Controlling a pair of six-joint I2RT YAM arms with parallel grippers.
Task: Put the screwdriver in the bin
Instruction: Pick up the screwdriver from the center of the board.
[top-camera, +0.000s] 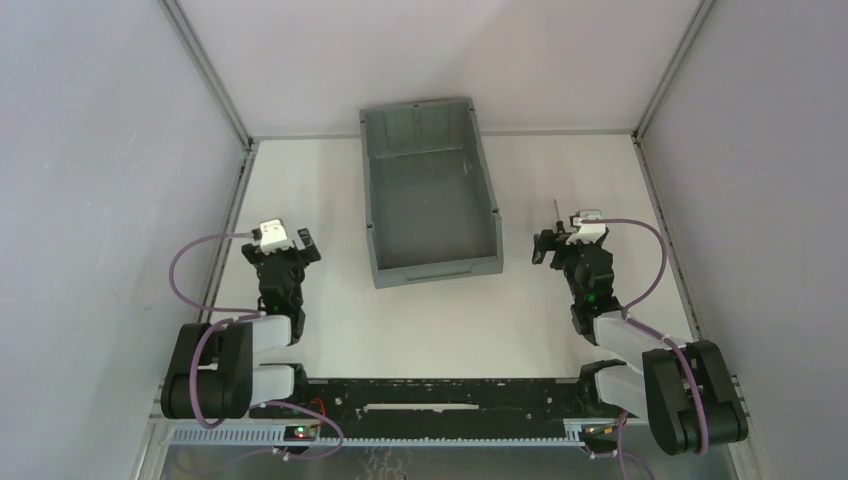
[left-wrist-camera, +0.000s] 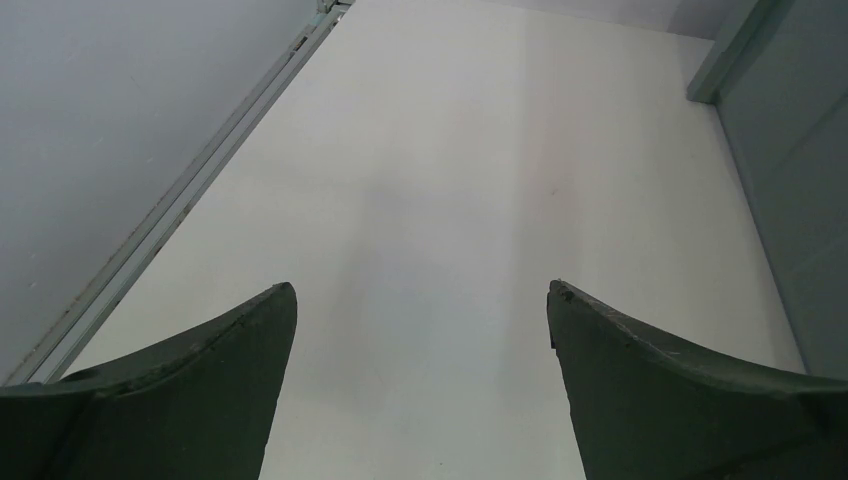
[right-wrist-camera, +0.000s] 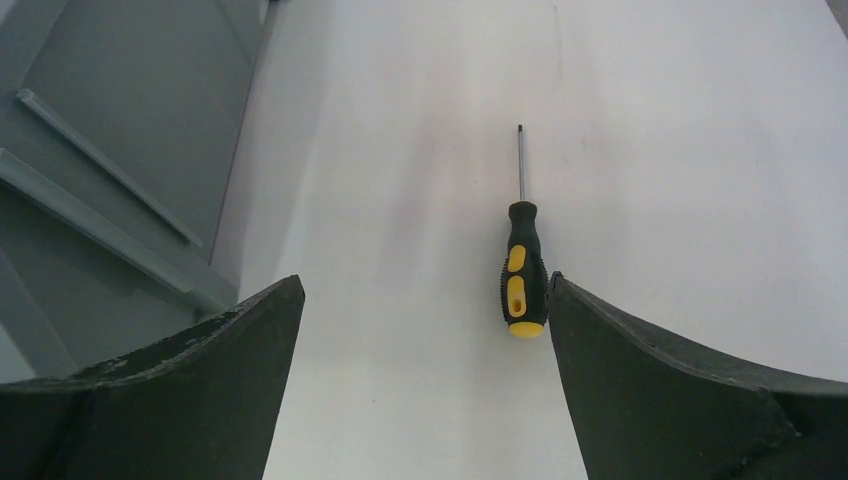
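Observation:
The screwdriver (right-wrist-camera: 524, 272) has a black and yellow handle and a thin dark shaft. It lies flat on the white table, shaft pointing away, with its handle end just inside my right finger's tip. In the top view only its shaft (top-camera: 555, 212) shows, beyond the gripper. My right gripper (right-wrist-camera: 425, 278) (top-camera: 568, 246) is open and empty, low over the table to the right of the grey bin (top-camera: 437, 266). The bin's outer wall (right-wrist-camera: 120, 150) shows on the left in the right wrist view. My left gripper (left-wrist-camera: 420, 285) (top-camera: 283, 248) is open and empty, to the left of the bin (left-wrist-camera: 800, 180).
Grey enclosure walls stand on the left (top-camera: 100, 180) and right (top-camera: 760, 160), with metal rails along the table's edges (left-wrist-camera: 190, 200). The bin stands at the middle back of the table, and its inside shows nothing in it.

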